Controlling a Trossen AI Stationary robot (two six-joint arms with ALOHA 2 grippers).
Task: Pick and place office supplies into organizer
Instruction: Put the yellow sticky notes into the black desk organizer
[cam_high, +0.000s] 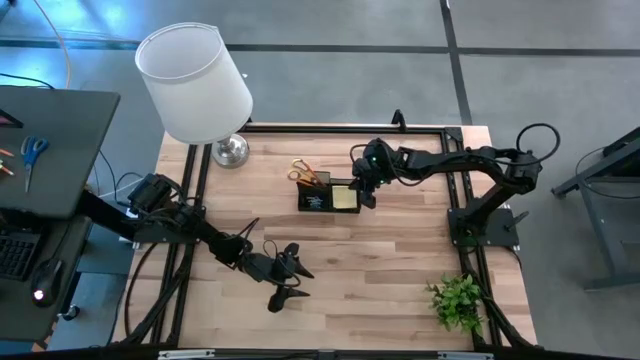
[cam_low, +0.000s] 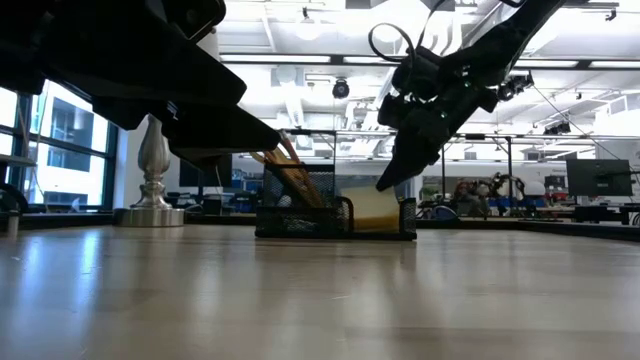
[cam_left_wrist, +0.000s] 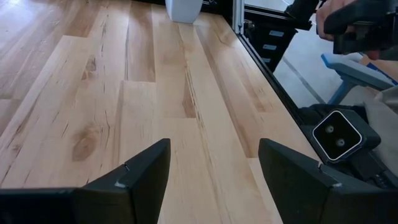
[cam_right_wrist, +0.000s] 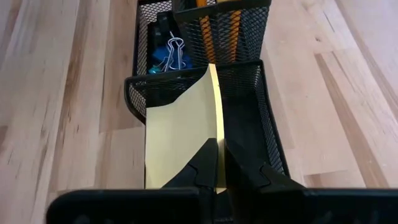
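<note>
The black mesh organizer (cam_high: 318, 200) (cam_low: 300, 215) stands mid-table, toward the far side. Yellow-handled scissors (cam_high: 301, 170) and orange pencils (cam_right_wrist: 217, 31) stand in its tall cup, and binder clips (cam_right_wrist: 174, 53) lie in a low compartment. The yellow sticky-note pad (cam_right_wrist: 180, 130) (cam_high: 345, 197) stands tilted in the right compartment. My right gripper (cam_right_wrist: 221, 152) (cam_high: 368, 197) (cam_low: 385, 183) is above that compartment, shut on the pad. My left gripper (cam_high: 290, 280) (cam_left_wrist: 214, 168) is open low over bare wood near the table's near edge. My right gripper pinches the sticky-note pad between its two fingers at the pad's upper edge (cam_right_wrist: 216, 134). The fingers (cam_right_wrist: 202, 165) slant down at it from above and from the table's right. The pad stands on edge, tilted, with its lower part inside the organizer's right compartment (cam_right_wrist: 249, 124).
A white-shaded lamp (cam_high: 195, 85) stands at the far left corner, and a small green plant (cam_high: 458, 300) at the near right corner. Blue-handled scissors (cam_high: 32, 155) lie on a dark side desk to the left. Bare wood lies between the organizer and the near edge.
</note>
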